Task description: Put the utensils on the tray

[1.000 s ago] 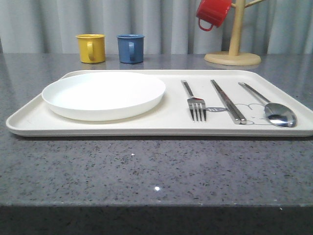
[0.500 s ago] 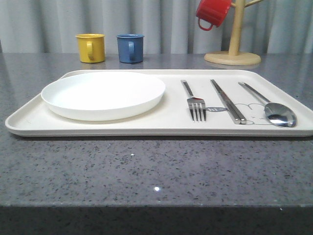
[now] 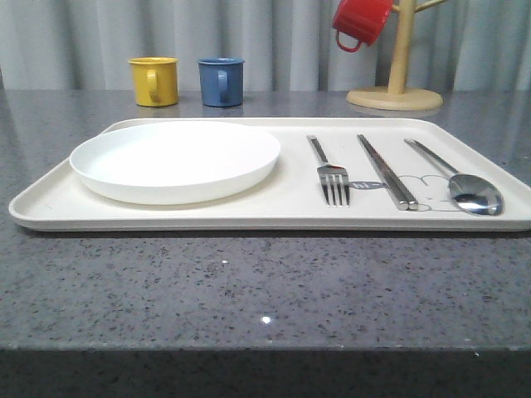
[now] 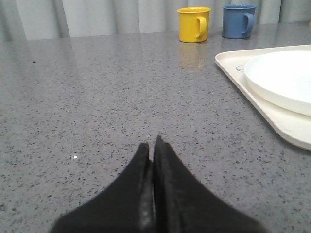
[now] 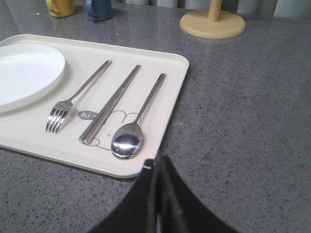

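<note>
Front view: the cream tray (image 3: pixel 282 211) lies flat on the grey speckled table (image 3: pixel 249 282); on its left part sits a round white plate (image 3: pixel 176 159); to the right of the plate lie the fork (image 3: pixel 329 170), the chopsticks (image 3: pixel 386 170) and the spoon (image 3: pixel 461 181), side by side and apart, handles pointing away from the camera; behind the tray stand a yellow mug (image 3: pixel 154 81) and a blue mug (image 3: pixel 221 81), and a red mug (image 3: pixel 360 22) hangs on a wooden mug stand (image 3: pixel 396 87).

Left wrist view: the left gripper (image 4: pixel 153 145) hangs low over bare table, its black fingers pressed together with nothing between them, well apart from the tray's corner.

Right wrist view: the right gripper (image 5: pixel 158 162) sits just beside the tray's near rim, close to the spoon's bowl, fingers together and holding nothing; a grey bubble on the tray reads "hi" (image 5: pixel 88 115), beside a line drawing partly covered by the chopsticks.
</note>
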You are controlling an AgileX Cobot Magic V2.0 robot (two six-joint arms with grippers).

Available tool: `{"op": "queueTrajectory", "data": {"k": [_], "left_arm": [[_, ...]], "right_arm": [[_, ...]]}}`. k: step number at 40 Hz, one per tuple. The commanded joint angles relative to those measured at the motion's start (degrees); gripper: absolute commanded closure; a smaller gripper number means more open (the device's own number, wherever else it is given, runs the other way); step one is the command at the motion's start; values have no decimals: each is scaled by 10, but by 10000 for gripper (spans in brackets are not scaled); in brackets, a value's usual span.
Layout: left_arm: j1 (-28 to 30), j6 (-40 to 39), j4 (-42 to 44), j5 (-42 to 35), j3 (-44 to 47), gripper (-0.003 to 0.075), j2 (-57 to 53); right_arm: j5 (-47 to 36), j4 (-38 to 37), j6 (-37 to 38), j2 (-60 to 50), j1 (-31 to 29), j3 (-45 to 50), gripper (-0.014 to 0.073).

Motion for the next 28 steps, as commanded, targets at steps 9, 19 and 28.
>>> {"op": "queueTrajectory", "data": {"k": [9, 19, 28], "left_arm": [[1, -5, -6, -49, -2, 738, -13], [1, -5, -6, -49, -2, 738, -13], [1, -5, -6, -49, -2, 738, -13]], "right_arm": [[-59, -22, -4, 5, -2, -3, 662], [-168, 0, -12, -55, -76, 117, 662], [-188, 41, -12, -143, -165, 211, 662]]}}
